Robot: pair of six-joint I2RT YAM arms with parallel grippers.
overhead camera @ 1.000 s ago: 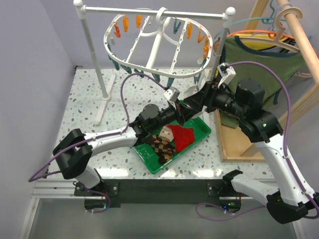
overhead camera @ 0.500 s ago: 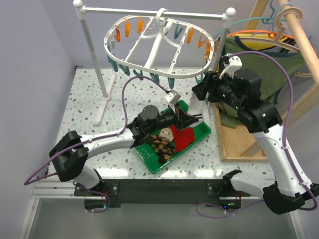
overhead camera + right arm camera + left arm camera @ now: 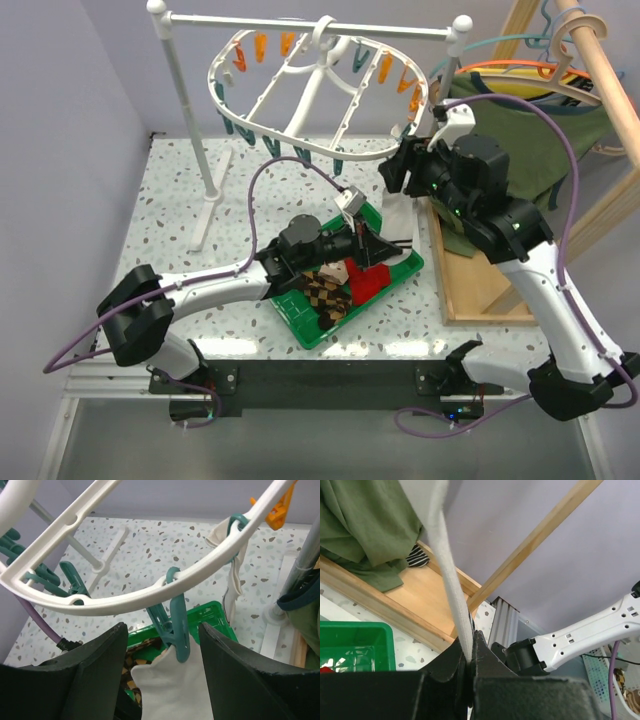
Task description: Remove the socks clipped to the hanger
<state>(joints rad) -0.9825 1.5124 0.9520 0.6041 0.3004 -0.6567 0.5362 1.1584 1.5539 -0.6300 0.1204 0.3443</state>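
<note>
Pinching white sock [image 3: 451, 580] with left fingers [image 3: 442, 675], right fingers [image 3: 87, 667] flanking teal clothespin [image 3: 180, 622]

White sock [image 3: 451, 590] runs off the top edge in the left wrist view, and its lower end is buried between the left gripper [image 3: 470, 667] jaws. Green tray [image 3: 296, 312] is partly hidden under the left arm [image 3: 220, 285].

Left gripper [image 3: 470, 657] low, jaws clamped; right gripper [image 3: 161, 630] raised high, jaws apart.

place: robot lab cell | signs: lilac walls [image 3: 60, 120] — speckled tabletop [image 3: 170, 220] — aluminium rail [image 3: 90, 380]
</note>
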